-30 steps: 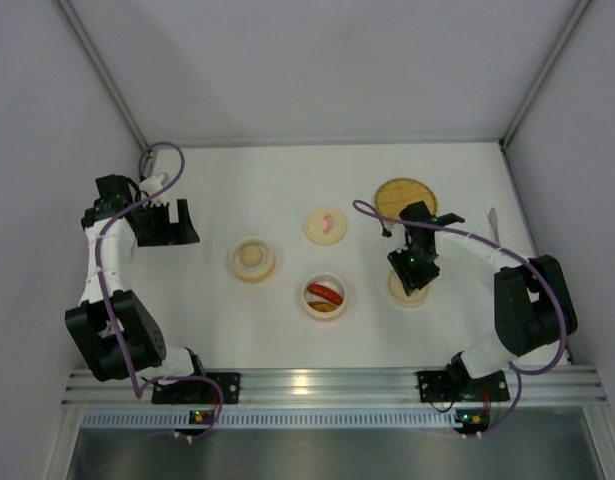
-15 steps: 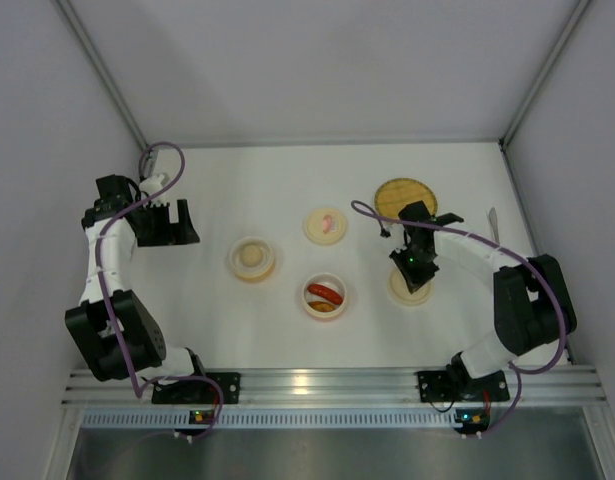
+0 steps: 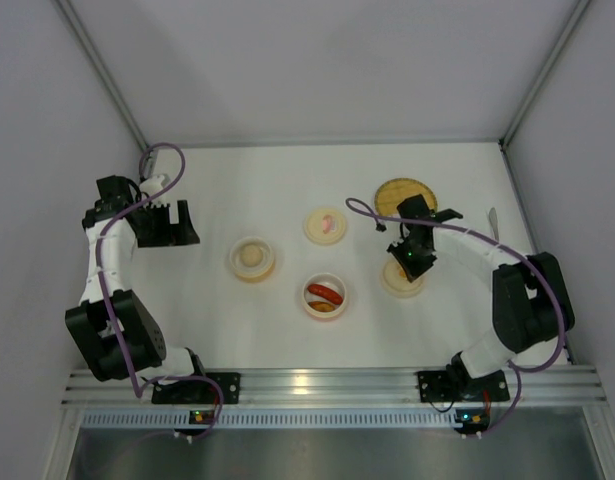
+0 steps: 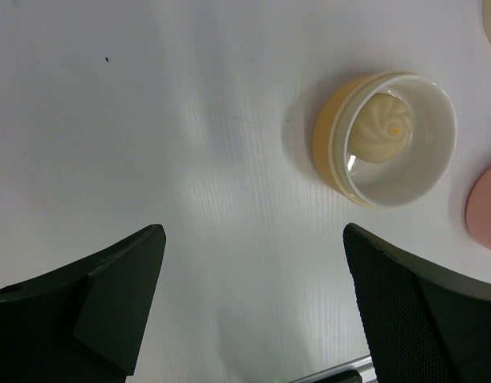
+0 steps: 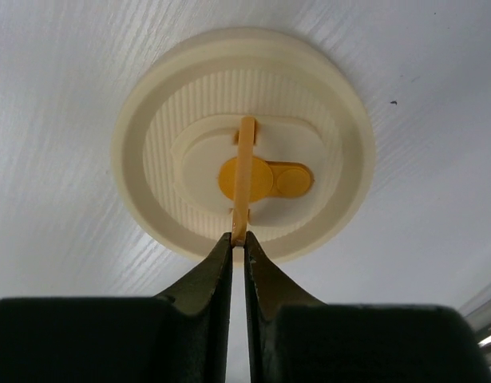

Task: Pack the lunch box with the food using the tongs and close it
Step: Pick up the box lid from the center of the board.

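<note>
The closing step seems in hand: the right jaws are clenched on the thin yellow upright tab point(image 5: 246, 171) of the cream round ribbed plastic lid point(image 5: 317, 120); the left jaws hang released over the white tabletop point(image 4: 149, 120), near the pale cream egg-sized ball point(image 4: 386, 136) in its open yellow round cup point(image 4: 329, 148); next, I judge, the lid must go up level and be centred over an open cup.

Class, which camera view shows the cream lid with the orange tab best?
The right wrist view: the cream lid fills it, its orange tab pinched by the right gripper. The top external view shows it small, partly under the gripper. The left wrist view misses it.
</note>
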Robot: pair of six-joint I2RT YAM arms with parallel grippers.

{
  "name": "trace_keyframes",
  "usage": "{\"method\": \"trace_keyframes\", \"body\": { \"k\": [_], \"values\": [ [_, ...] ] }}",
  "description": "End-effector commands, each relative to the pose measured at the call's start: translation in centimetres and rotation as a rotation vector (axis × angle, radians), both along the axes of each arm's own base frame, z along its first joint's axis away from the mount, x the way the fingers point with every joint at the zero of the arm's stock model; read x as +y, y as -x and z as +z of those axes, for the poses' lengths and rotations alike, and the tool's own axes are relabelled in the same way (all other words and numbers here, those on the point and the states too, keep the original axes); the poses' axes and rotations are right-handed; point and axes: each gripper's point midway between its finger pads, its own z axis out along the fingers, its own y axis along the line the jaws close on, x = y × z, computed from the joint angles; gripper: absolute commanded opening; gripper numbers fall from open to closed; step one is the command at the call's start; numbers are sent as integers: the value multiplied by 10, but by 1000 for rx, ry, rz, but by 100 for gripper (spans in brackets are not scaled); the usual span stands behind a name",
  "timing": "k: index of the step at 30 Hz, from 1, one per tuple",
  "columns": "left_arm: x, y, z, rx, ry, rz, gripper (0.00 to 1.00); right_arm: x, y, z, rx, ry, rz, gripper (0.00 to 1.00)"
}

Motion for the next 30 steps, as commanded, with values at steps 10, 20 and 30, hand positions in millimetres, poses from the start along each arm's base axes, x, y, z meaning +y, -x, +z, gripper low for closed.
{"method": "trace_keyframes", "body": {
  "k": [10, 20, 30],
  "values": [
    [4, -3, 9, -58, -35, -13, 98, 22, -47, -3, -156, -41, 67, 21],
    [4, -3, 7, -55, -40, -16, 98, 23, -51, -6, -204, -55, 43, 15],
    [1, -3, 15, -60, 12, -2, 98, 57, -68, 93, -321, -207, 82, 0]
  ]
}}
